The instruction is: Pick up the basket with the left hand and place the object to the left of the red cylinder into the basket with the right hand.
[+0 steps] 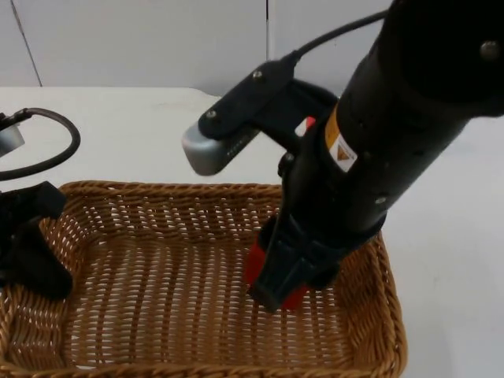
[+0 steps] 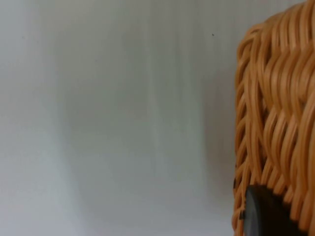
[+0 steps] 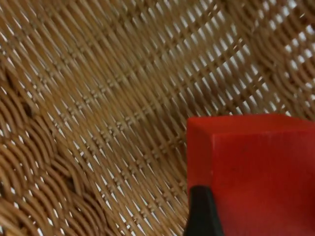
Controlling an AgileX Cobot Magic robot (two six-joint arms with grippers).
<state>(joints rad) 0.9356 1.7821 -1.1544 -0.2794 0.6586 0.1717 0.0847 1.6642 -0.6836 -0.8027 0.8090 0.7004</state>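
- My right end effector (image 1: 277, 293) reaches down into the wicker basket (image 1: 157, 193), toward the basket's 3 o'clock side in the top view, and it is clamped on a red block (image 1: 253, 266).
- The red block sits between my fingers; red shows on both sides of the black fingertips in the top view, just above the woven floor of the basket.
- In the right wrist view the red block (image 3: 256, 172) is a flat-faced, square-edged piece, with one black fingertip (image 3: 202, 211) against its face and the basket's woven floor (image 3: 98, 98) behind it.
- Whether the block touches the basket floor I cannot tell.
- My left end effector (image 1: 31, 252) is at the basket's 9 o'clock rim in the top view, closed on the basket's wall, with one black finger inside the basket and the rest outside.
- In the left wrist view a black fingertip (image 2: 263, 214) lies against the outer weave of the basket (image 2: 275, 113), with the white desk (image 2: 108, 123) beyond it.
- The basket takes up the 6 o'clock half of the top view, with the white desk (image 1: 118, 134) beyond it toward 12 o'clock.
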